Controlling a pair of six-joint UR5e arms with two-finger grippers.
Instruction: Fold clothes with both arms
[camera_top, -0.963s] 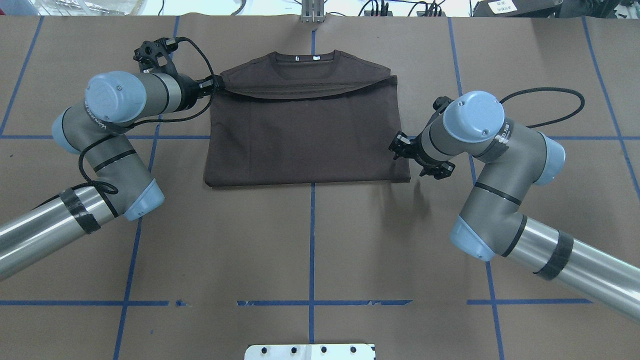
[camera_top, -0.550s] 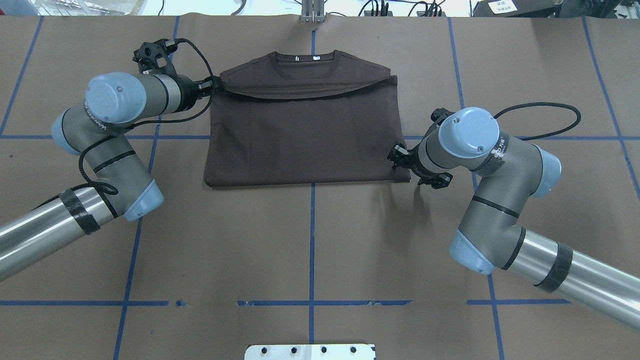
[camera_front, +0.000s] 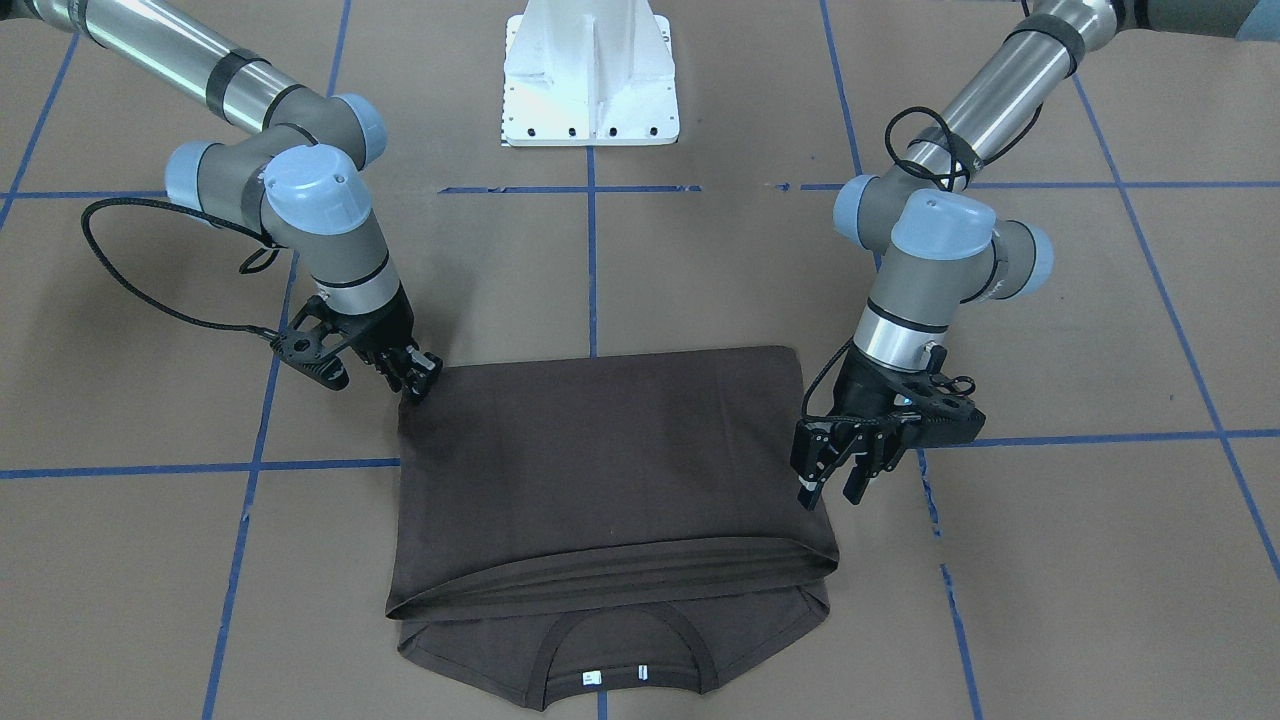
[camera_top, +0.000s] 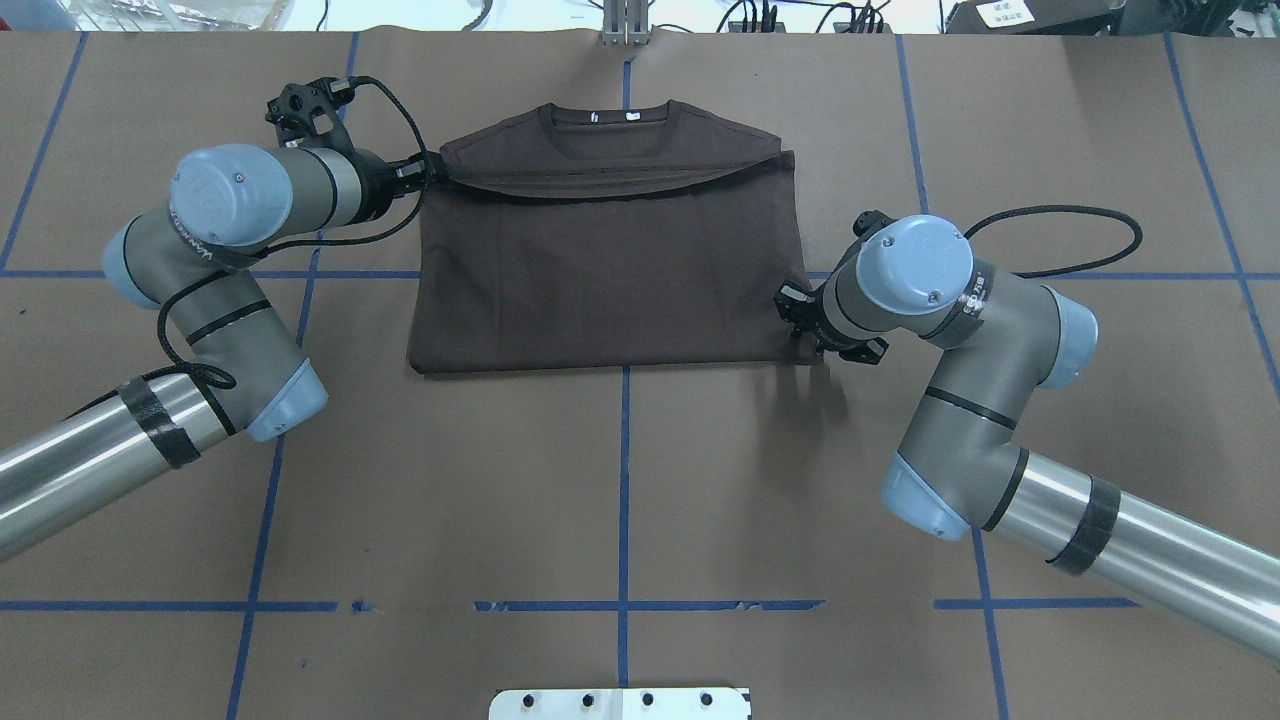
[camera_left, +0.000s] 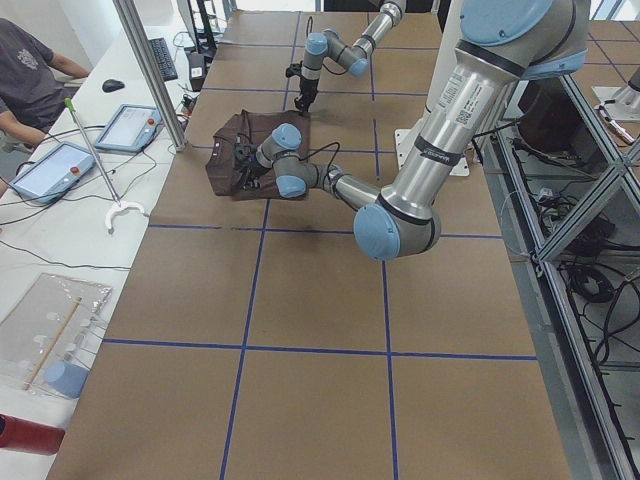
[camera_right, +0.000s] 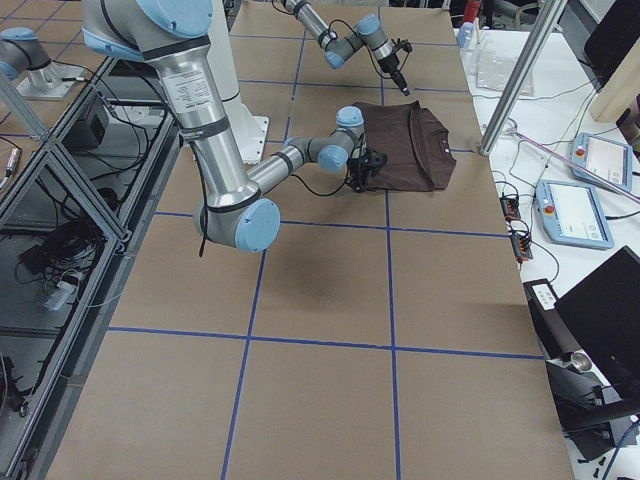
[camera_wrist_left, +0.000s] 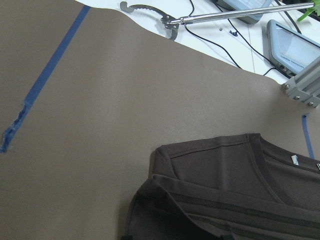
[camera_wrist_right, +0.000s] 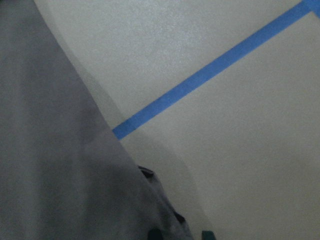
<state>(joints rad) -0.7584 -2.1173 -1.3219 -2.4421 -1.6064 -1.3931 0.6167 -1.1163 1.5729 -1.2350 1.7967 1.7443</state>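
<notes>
The dark brown T-shirt (camera_front: 600, 470) (camera_top: 610, 270) lies flat on the table, its lower half folded up so that the hem edge sits just short of the collar and white labels (camera_top: 612, 116). My left gripper (camera_front: 832, 495) (camera_top: 432, 172) hangs open a little above the shirt's left edge, near the folded-over hem corner. The left wrist view shows the collar and hem (camera_wrist_left: 225, 200) from above. My right gripper (camera_front: 420, 385) (camera_top: 798, 318) is low at the shirt's near right corner, jaws a little apart at the fabric edge (camera_wrist_right: 60, 150). The wrist hides most of it from overhead.
The white pedestal base (camera_front: 590, 70) (camera_top: 620, 703) stands at the robot's side of the table. Blue tape lines (camera_top: 624, 480) cross the brown surface. Beyond the far edge are tablets (camera_left: 130, 125), a reaching stick (camera_wrist_left: 170, 22) and a seated person (camera_left: 25, 70).
My right arm has moved in and down toward the shirt's near right corner. The left arm and the shirt have not moved.
</notes>
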